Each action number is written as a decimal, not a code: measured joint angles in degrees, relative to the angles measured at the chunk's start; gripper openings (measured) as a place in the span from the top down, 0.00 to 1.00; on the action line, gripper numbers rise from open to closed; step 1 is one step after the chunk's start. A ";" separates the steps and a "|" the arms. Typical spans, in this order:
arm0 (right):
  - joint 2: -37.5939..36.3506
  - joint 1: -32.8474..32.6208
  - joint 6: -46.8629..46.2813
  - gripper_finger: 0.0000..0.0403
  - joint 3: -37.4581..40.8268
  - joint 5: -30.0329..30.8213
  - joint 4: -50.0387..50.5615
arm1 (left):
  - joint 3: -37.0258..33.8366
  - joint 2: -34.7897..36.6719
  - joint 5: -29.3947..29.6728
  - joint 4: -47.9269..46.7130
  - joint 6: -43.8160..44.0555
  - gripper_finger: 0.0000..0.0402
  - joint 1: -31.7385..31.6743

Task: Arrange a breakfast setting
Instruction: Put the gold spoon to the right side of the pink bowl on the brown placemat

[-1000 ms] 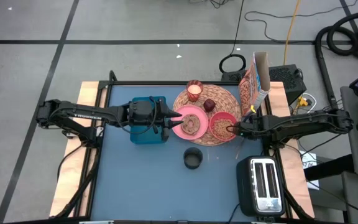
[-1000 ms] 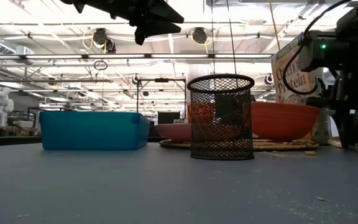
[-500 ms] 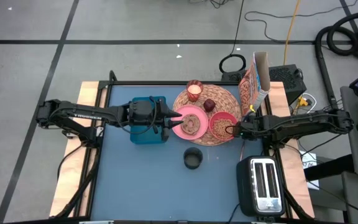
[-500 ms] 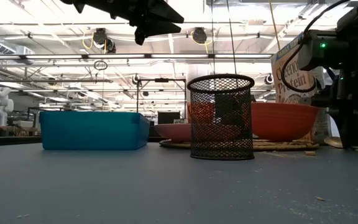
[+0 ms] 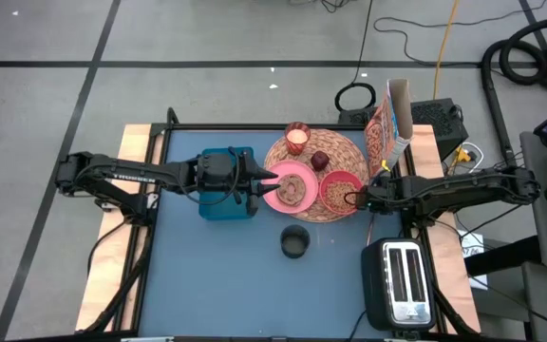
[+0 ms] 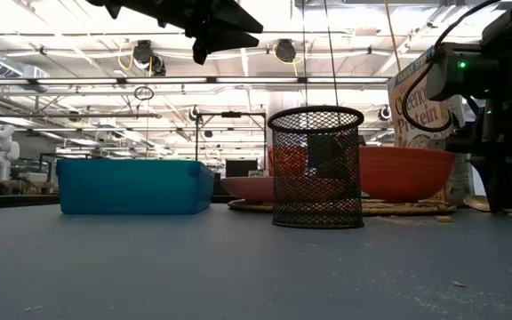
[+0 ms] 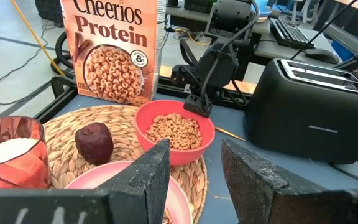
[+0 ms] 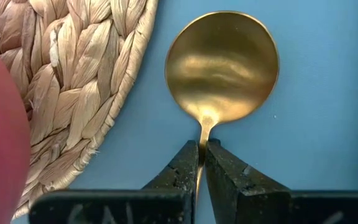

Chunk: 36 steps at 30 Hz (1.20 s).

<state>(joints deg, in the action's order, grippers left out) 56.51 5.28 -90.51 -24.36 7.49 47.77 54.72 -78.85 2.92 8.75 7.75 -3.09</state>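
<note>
One piece is unplaced: a gold spoon point(image 8: 221, 65) lying on the blue table point(image 5: 216, 275) just beside the woven placemat point(image 5: 345, 152), near the coral bowl point(image 5: 338, 190) of cereal. The right claw point(image 8: 201, 163) is clamped on the spoon's thin neck. The left claw point(image 7: 194, 168) hangs part-open and empty above the pink plate point(image 5: 288, 185). The fruit point(image 5: 319, 161), candle glass point(image 5: 297, 139) and Cheerios box point(image 5: 387, 123) look settled. Next, I judge, comes letting go of the spoon beside the bowl.
</note>
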 joint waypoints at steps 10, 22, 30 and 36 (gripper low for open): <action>0.04 -0.02 -1.36 0.89 0.00 -0.02 0.17 | 0.00 0.00 0.01 0.00 0.00 0.63 0.02; 0.02 -0.02 -1.60 0.77 0.00 0.00 0.16 | 0.00 0.00 0.01 0.00 -0.01 0.63 0.00; 0.02 -0.02 -1.63 0.81 0.00 0.00 0.37 | 0.00 0.00 0.01 0.00 0.00 0.63 0.01; 0.02 -0.02 -1.76 0.92 0.07 -0.05 0.51 | 0.00 0.00 0.01 0.00 0.00 0.63 0.02</action>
<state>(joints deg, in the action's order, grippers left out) 56.53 5.26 -92.28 -24.29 7.44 48.28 54.72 -78.85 2.93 8.75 7.75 -3.07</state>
